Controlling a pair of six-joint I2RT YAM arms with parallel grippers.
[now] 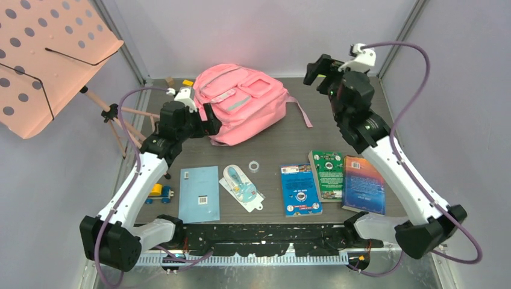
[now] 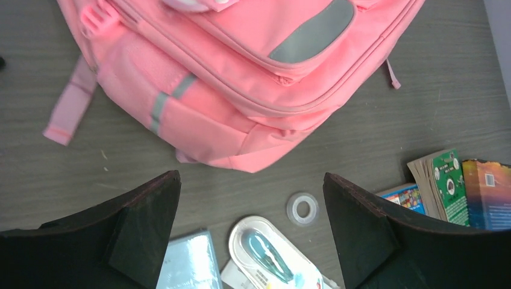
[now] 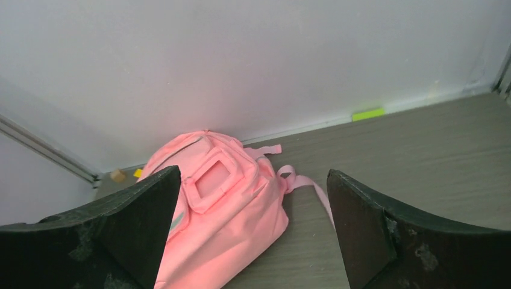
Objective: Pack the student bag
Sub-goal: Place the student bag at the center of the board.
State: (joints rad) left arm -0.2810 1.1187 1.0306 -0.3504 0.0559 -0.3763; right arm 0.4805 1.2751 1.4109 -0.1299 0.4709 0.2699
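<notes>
left gripper (image 2: 251, 176): jaws wide apart, empty, pink backpack (image 2: 229, 102) just ahead | right gripper (image 3: 252, 173): jaws wide apart, empty, pink backpack ahead

Student bag (image 1: 241, 102) lies at twelve o'clock on the table (image 1: 289, 144); row of books (image 1: 328, 174) at its five o'clock, booklet (image 1: 199, 194) at seven.

student bag (image 2: 241, 90) lies beyond wide-apart left fingers (image 2: 138, 229); clear ring (image 2: 302, 209) on table (image 2: 422, 108) between.
</notes>
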